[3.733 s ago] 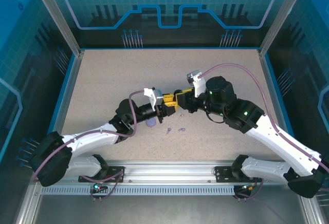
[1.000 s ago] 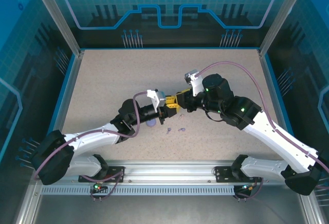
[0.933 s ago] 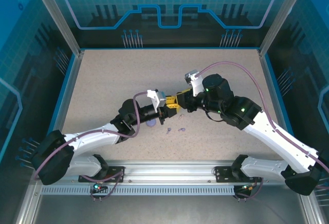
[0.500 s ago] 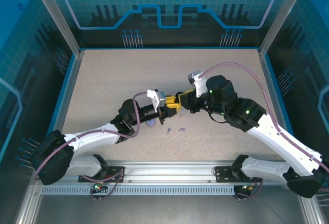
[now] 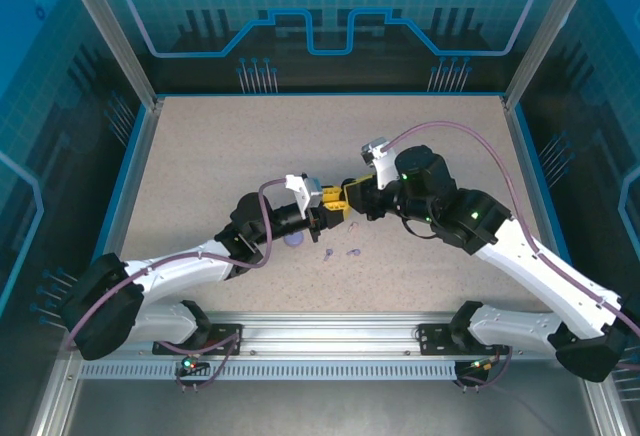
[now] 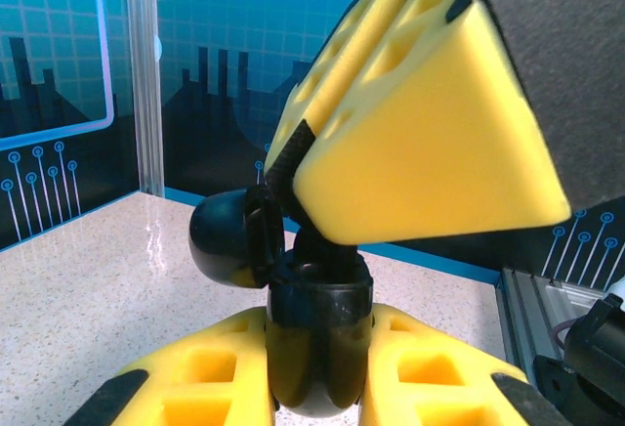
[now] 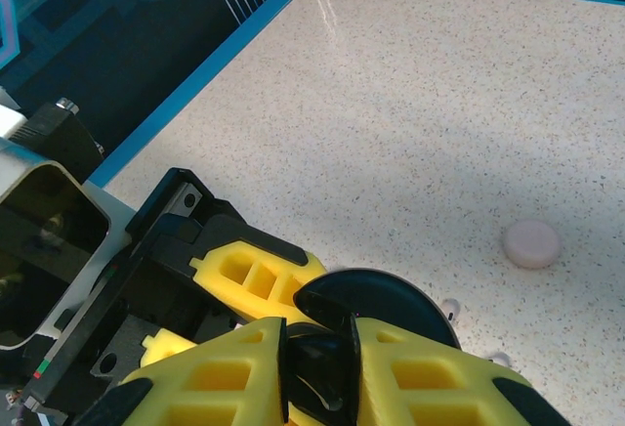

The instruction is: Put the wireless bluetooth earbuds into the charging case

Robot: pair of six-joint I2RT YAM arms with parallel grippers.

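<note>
Left arm, right arm: white shells on long links, black rounded joint housings, bulky black bases at near edge. Purple cable loops along each arm. Small green lights on right arm joints. White camera bracket at each wrist. Left gripper, right gripper: yellow fingers with square hollow pockets, dark grey pads, black bodies with screw heads.

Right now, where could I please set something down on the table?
Bare: the far half of the table, up to the back edge. Crowded: near centre, where left gripper and right gripper meet by lilac case and two earbuds.
</note>
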